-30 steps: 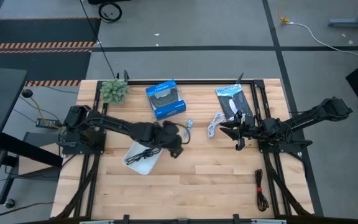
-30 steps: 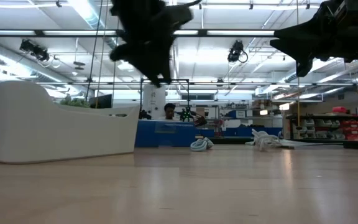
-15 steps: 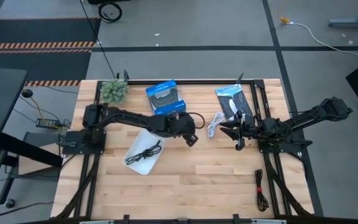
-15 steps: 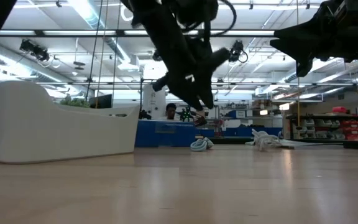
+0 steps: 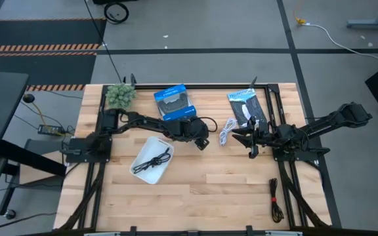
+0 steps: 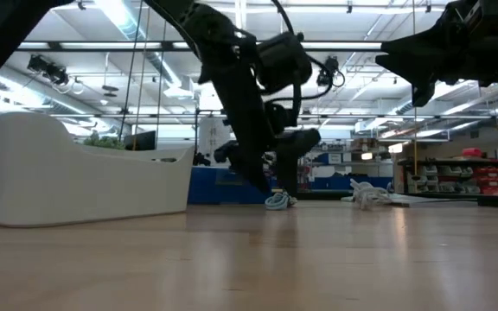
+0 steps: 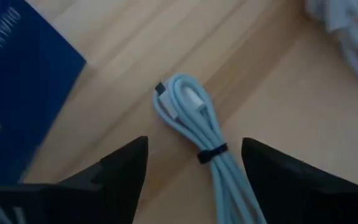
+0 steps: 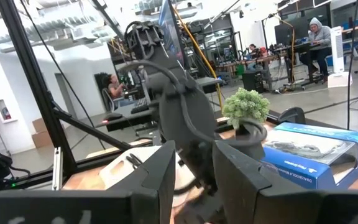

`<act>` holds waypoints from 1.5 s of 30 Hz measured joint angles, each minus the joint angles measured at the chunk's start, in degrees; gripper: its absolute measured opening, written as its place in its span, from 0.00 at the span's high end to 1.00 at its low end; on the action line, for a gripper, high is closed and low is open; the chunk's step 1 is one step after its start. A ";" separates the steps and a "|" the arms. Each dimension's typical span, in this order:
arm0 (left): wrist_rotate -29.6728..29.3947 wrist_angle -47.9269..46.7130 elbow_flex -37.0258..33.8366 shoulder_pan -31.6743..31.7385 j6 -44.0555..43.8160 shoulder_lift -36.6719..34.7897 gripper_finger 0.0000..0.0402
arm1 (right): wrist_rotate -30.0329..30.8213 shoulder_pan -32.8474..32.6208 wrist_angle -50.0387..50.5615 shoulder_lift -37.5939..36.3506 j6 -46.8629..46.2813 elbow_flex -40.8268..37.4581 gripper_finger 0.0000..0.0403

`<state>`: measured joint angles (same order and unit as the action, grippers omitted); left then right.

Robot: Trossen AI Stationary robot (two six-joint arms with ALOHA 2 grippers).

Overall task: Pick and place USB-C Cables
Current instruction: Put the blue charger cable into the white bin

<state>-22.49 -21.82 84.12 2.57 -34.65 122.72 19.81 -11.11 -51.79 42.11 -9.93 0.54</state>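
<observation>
My left gripper (image 7: 194, 143) is open and low over the short grey-blue cable (image 7: 194, 118), which lies flat on the wood with one finger on each side and neither touching it. In the low view this gripper (image 6: 279, 177) hangs just above the cable (image 6: 277, 201). A black cable (image 5: 155, 159) lies in the white tray (image 5: 138, 169). The white cable (image 5: 226, 131) lies between the two grippers. A black cable with a red tie (image 5: 275, 200) lies near the table's right near corner. My right gripper (image 5: 249, 141) waits open on the right, above the table.
A blue box (image 5: 174, 103) sits just behind the left gripper, and its edge (image 7: 17, 93) shows beside the cable. A flat black packet (image 5: 247, 108) and a small green plant (image 5: 120, 95) stand along the far edge. The near half of the table is mostly bare wood.
My left gripper has swung from beside the white tray toward the table's right and far side and come down over the grey-blue cable. The black cable stays in the tray. The right arm has kept still.
</observation>
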 joint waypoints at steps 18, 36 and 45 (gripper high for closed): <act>1.02 -2.66 0.20 -2.32 5.76 -3.98 0.97 | 0.00 0.00 0.00 -0.02 0.00 0.00 0.72; -0.37 -14.21 2.61 -13.19 0.62 -14.02 0.75 | 0.01 0.00 0.02 -0.01 0.00 0.00 0.72; 4.49 -13.35 2.58 -9.21 2.32 -6.56 0.47 | 0.00 0.00 0.02 -0.02 0.00 0.00 0.72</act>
<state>-18.00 -35.17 86.70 -6.65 -32.33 116.16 19.81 -11.11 -51.77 42.09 -9.93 0.54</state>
